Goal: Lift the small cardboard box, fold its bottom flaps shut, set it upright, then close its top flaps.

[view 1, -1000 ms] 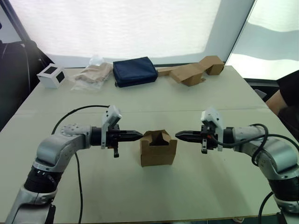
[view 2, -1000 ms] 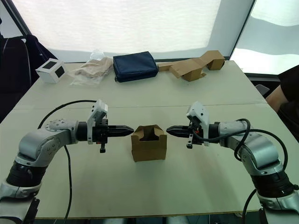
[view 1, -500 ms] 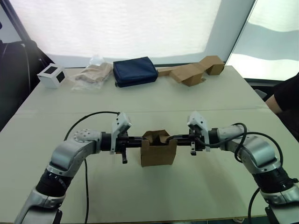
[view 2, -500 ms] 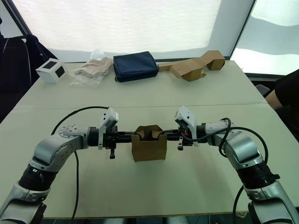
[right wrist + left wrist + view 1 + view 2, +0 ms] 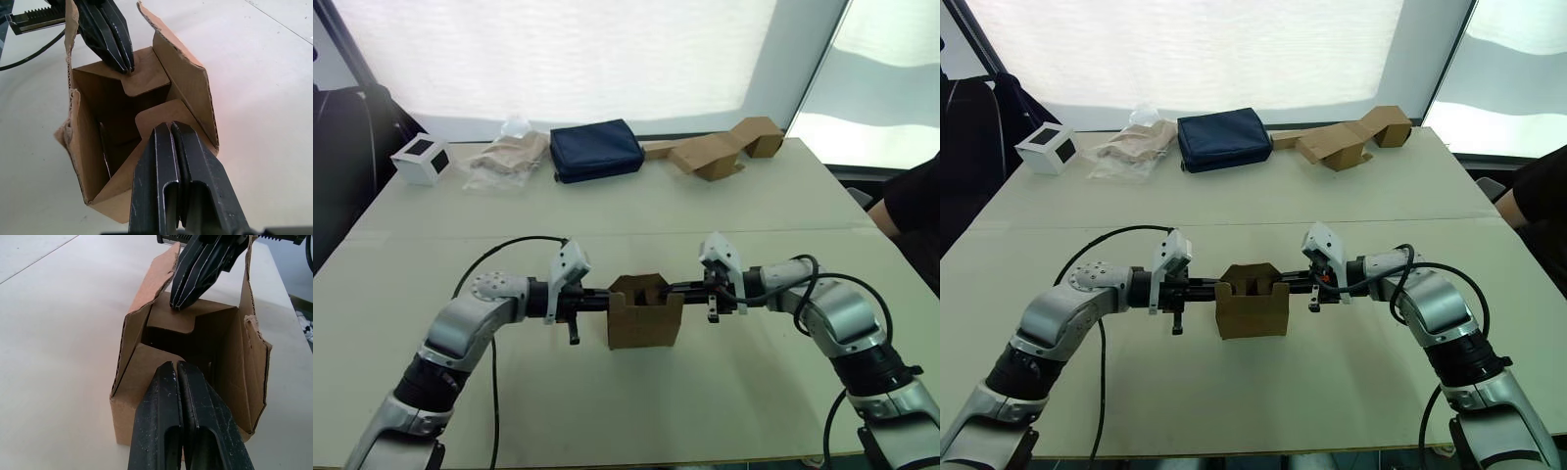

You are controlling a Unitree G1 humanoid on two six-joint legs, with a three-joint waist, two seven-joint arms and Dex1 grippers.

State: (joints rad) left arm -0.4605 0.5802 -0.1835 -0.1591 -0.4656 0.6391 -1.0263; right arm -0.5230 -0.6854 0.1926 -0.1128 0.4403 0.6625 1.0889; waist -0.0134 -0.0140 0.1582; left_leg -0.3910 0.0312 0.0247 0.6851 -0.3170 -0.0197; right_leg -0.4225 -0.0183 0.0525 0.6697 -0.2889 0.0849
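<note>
Wrist views reveal both side top flaps point(image 5: 149, 364) tipped inward; small cardboard box point(image 5: 645, 313) upright, opening up. Left gripper point(image 5: 177, 366) and right gripper point(image 5: 170, 127), fingers pressed together, press them.

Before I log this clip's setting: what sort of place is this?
Probably an indoor lab or test room: a plain pale table by a bright window, with test props such as a white marker cube, a navy pouch and bent cardboard.

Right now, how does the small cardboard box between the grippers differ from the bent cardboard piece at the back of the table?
The small cardboard box stands upright near the front with its top flaps partly folded; the bent cardboard piece lies flattened and longer at the far edge. Both grippers press on the box; nothing touches the bent piece. Both are plain brown cardboard.
</note>
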